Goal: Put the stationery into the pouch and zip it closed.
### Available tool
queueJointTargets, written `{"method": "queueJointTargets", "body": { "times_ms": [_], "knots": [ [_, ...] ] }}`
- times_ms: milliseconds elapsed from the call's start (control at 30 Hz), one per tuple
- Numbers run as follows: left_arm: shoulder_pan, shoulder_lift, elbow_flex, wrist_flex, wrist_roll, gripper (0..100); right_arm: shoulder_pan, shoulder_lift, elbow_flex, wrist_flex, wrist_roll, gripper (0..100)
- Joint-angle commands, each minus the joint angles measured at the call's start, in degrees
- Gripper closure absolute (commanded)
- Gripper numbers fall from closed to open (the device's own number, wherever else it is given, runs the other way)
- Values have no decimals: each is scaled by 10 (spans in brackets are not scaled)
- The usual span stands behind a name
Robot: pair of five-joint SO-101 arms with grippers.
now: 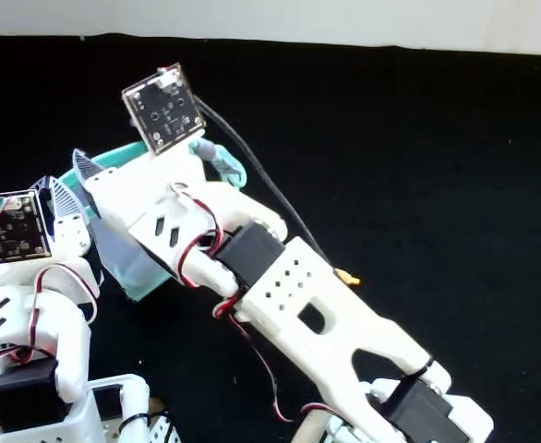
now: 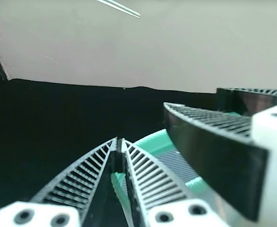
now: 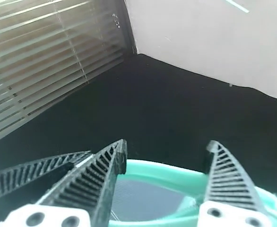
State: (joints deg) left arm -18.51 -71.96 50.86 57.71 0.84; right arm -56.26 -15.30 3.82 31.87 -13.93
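My left gripper (image 2: 118,142) has its fingers pressed flat together, and there's a strip of teal pouch (image 2: 152,142) edge running between them, so I read that as a pinch on the fabric. My right gripper (image 3: 168,143) is spread wide, one finger to each side of the pouch's curved teal rim, hanging just above it and not closed on anything. The two grippers are right next to each other. A finger of each shows up in the other's wrist view.

The pouch (image 1: 132,272) hangs above the black table (image 1: 418,138) toward the left, mostly under the right arm's wrist. It's teal with a see-through mesh side. The arms cover its contents, so I can't tell what's inside, and I can't pick out the zip pull either.

Handling-wise I'd guess it's light and floppy. Thin fabric like this folds and slides instead of staying put, and the mesh will snag on a fingertip. The thick teal rim looks like the only firm part, so that's where I'd grab, close to the opening. With one side pinned, the other gripper can work against it. If nothing anchors the pouch, I'd expect it to drag along the table when the zip gets tugged.
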Motion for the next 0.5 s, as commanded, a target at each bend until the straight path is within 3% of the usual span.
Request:
{"method": "queueJointTargets", "body": {
  "times_ms": [0,167,333,467],
  "knots": [
    [0,26,43,4,-6,992,0,-49,-4,3,-5,729],
    [0,21,43,4,-7,992,51,-102,-17,44,-3,729],
    [2,21,43,6,-7,992,137,-140,-73,181,-1,729],
    [4,20,43,5,-7,992,184,-167,-84,232,29,729]
  ]
}}
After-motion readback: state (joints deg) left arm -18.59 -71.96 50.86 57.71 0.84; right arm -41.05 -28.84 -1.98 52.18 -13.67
